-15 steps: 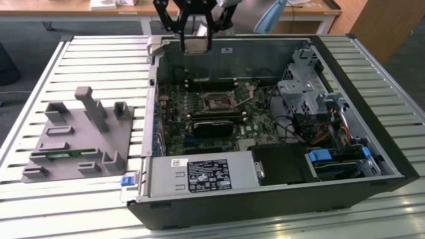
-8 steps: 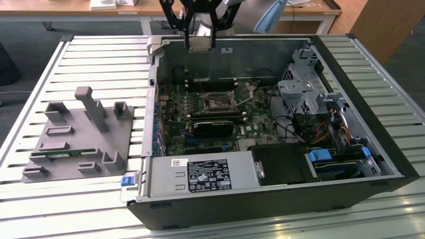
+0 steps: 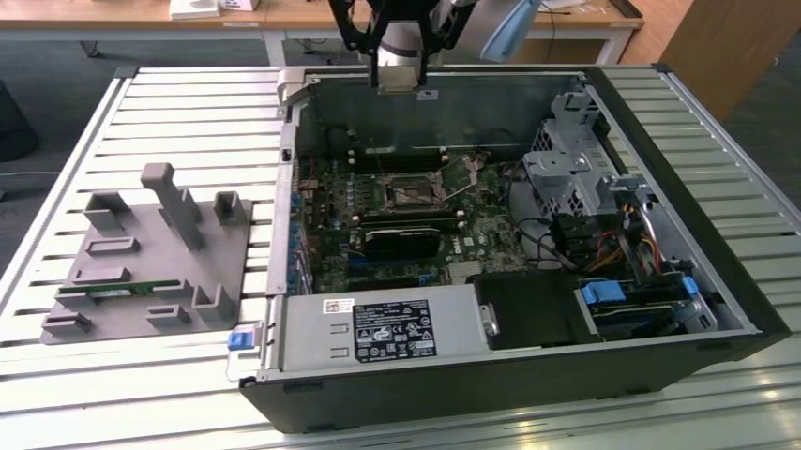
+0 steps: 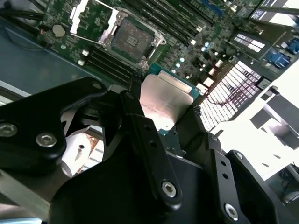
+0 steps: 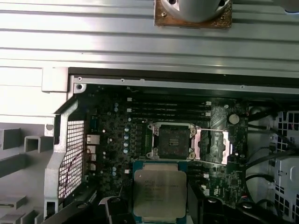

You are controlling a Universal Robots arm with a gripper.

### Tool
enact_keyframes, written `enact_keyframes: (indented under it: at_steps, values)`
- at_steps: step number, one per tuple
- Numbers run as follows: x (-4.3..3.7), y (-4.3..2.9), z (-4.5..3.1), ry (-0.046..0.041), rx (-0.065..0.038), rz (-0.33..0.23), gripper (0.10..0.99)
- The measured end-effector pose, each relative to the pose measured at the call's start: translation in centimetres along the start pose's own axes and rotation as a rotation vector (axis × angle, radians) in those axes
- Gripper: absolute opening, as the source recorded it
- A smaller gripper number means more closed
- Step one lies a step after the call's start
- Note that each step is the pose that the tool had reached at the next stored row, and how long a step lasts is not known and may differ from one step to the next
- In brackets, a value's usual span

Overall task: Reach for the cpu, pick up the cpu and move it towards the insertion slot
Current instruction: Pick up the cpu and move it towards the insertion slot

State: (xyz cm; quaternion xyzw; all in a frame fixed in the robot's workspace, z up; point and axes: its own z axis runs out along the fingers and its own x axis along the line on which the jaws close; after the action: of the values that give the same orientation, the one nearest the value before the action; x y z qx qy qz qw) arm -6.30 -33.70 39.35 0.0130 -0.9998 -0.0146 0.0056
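My gripper (image 4: 164, 122) is shut on the cpu (image 4: 163, 95), a flat square chip with a silvery top and a greenish rim, clamped between two black fingers (image 4: 140, 126). In the first wrist view the cpu (image 5: 159, 189) hangs just short of the insertion slot (image 5: 170, 140), a dark square socket in a silvery frame whose metal cover (image 5: 212, 145) is flipped open beside it. In the second wrist view the insertion slot (image 4: 133, 39) lies beyond the chip's edge. In the exterior view the gripper (image 3: 398, 77) hovers over the far wall of the open computer case, above the insertion slot (image 3: 411, 194).
A black cooler block (image 3: 400, 240) sits just in front of the socket. The case (image 3: 601, 375) holds cables and drive cages on the exterior view's right and a power supply (image 3: 375, 330) in front. A grey fixture (image 3: 150, 258) with a green memory stick (image 3: 126, 291) stands on the slatted table at the left.
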Motion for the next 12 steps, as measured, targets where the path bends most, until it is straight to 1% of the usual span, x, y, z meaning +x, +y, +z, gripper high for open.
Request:
enact_keyframes:
  at_steps: [3, 6, 12]
  values:
    - [-1.1, -0.03, 0.04, -0.0001, 0.0, 0.0, 0.545]
    - [-2.02, -0.05, 0.05, 0.0, 0.0, 0.0, 0.545]
    - [-3.39, -0.09, 0.07, -0.0001, 0.0, 0.0, 0.545]
